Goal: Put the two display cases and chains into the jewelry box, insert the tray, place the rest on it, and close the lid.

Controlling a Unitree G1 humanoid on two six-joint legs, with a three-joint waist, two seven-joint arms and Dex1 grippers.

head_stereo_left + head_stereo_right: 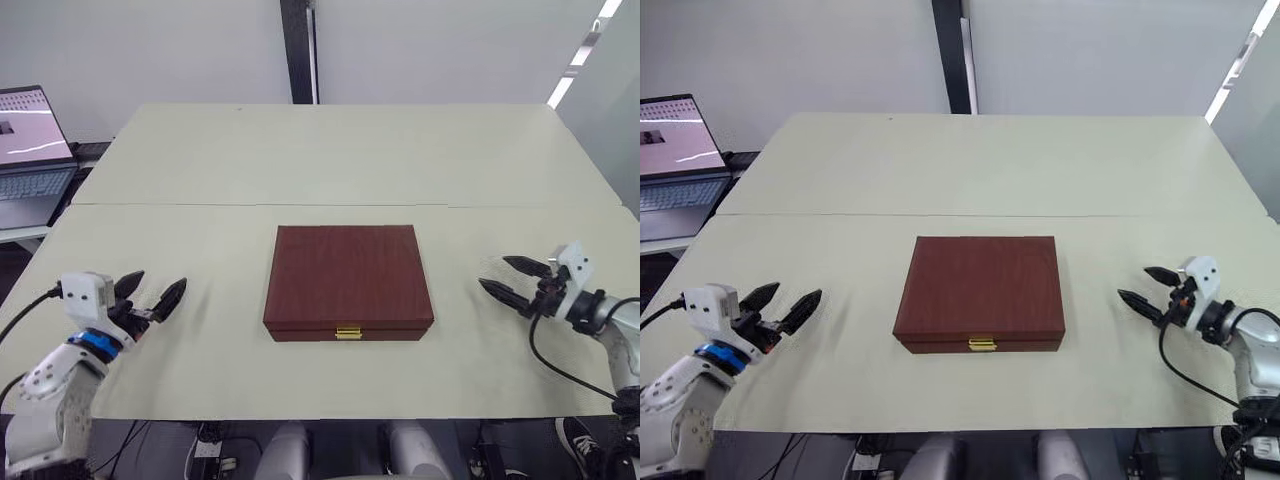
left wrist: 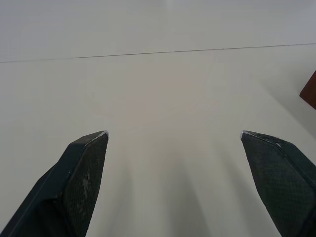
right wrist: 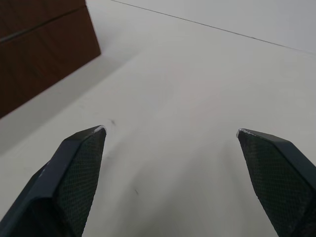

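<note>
**Both grippers spread and empty beside the closed jewelry box**

The left gripper (image 1: 150, 290) hangs just above the table (image 1: 330, 160) with its two black fingers spread wide and nothing between them. The right gripper (image 1: 510, 277) mirrors it on the other side, its two fingers likewise apart and empty. Each points inward toward the middle of the table, and both are well apart from the box.

The left wrist view shows that gripper's fingertips (image 2: 86, 148) over bare cream tabletop, a thin seam line running across the surface beyond them, and a small dark red corner of the box at the edge of the picture. The right wrist view brings the box much closer: one brown wooden side wall, with the dark line where lid meets base.

The head views give what the wrist views lack: the one jewelry box (image 1: 348, 280), reddish-brown and rectangular, lies flat near the table's front edge between the two grippers, lid down, with one small gold clasp (image 1: 347, 332) on the front wall facing the robot.

One open laptop (image 1: 30, 150) stands off the table to the robot's left, its screen lit; nothing on it can be read.
</note>
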